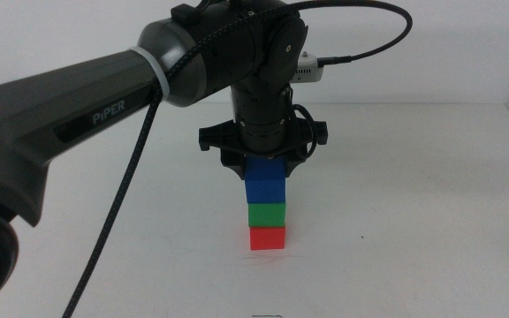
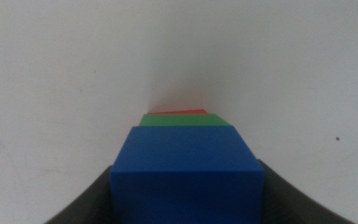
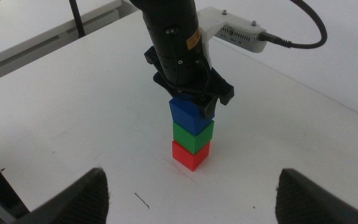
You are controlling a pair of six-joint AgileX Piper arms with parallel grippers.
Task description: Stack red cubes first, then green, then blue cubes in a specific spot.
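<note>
Near the middle of the white table [image 1: 431,221], the red cube [image 1: 268,238] sits on the surface with the green cube [image 1: 267,215] on top of it and the blue cube [image 1: 265,184] topping the stack. From above, the left gripper [image 1: 264,168] clasps the blue cube between its dark jaws, its arm reaching in from the left. Well to the right, the right gripper [image 3: 191,199] waits with its jaws spread wide apart, holding nothing. A thin dark scratch [image 3: 142,200] marks the table near the stack.
</note>
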